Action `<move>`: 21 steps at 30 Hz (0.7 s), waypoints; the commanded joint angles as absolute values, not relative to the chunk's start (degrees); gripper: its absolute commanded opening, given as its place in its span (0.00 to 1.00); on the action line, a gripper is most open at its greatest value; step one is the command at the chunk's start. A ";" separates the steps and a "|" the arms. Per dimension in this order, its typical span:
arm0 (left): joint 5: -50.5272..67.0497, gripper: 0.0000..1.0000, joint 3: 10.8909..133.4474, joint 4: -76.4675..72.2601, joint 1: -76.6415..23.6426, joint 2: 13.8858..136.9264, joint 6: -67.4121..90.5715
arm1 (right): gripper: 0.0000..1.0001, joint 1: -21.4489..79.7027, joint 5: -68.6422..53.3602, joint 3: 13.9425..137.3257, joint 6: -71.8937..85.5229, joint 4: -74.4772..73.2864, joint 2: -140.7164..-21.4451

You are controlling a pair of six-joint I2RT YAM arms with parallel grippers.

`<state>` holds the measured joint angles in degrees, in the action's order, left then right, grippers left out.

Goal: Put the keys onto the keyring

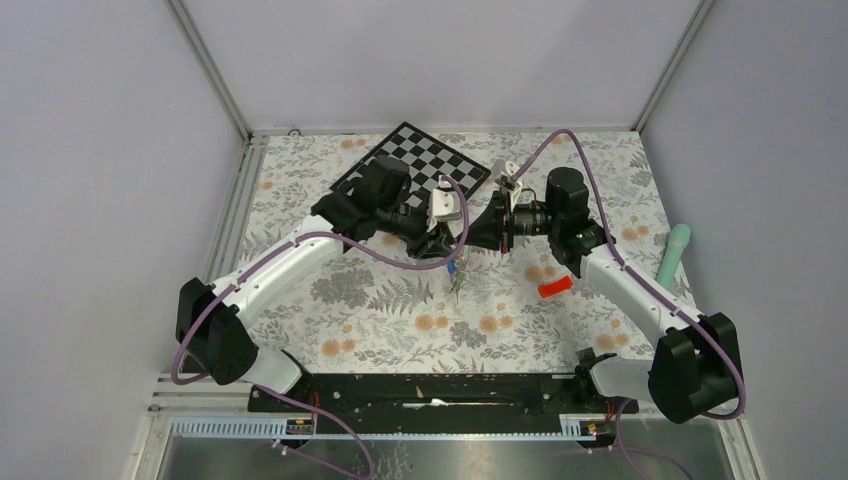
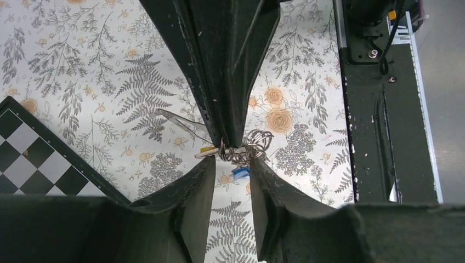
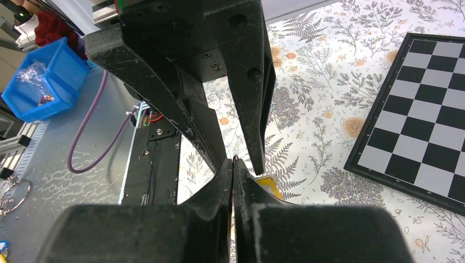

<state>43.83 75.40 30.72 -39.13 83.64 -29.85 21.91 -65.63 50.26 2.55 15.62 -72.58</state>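
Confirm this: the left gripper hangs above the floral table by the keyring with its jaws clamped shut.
Wrong on the jaws. The left wrist view shows the left gripper above the floral table by the keyring with its jaws apart.

Bright, even, diffuse light; faint shadows on tabletop point(image 1: 350, 330). Wrist views: near fingers point(image 2: 186, 213) dark, slightly blurred.

Centre blocked: left pincer point(image 2: 230, 167) and right pincer point(image 3: 232, 164) meet tip to tip, keyring point(image 2: 252, 145) between them. Checkerboard point(image 1: 415, 160) behind; red block point(image 1: 555, 288) and teal cylinder point(image 1: 673, 255) on the right. Near desk point(image 1: 380, 320) strip passable.
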 commanded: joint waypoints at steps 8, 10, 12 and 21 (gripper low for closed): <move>48.35 0.34 78.47 26.77 -38.15 84.20 -26.39 | 0.00 21.63 -66.84 50.18 1.01 17.18 -70.75; 48.43 0.34 78.61 26.44 -38.14 84.29 -25.99 | 0.00 21.62 -66.80 50.12 0.97 17.30 -70.86; 48.81 0.33 78.73 26.07 -38.06 84.35 -25.62 | 0.00 21.62 -66.80 50.10 0.88 17.31 -70.82; 50.66 0.20 78.95 25.93 -37.97 85.08 -24.94 | 0.00 21.67 -66.63 50.01 0.83 17.23 -70.91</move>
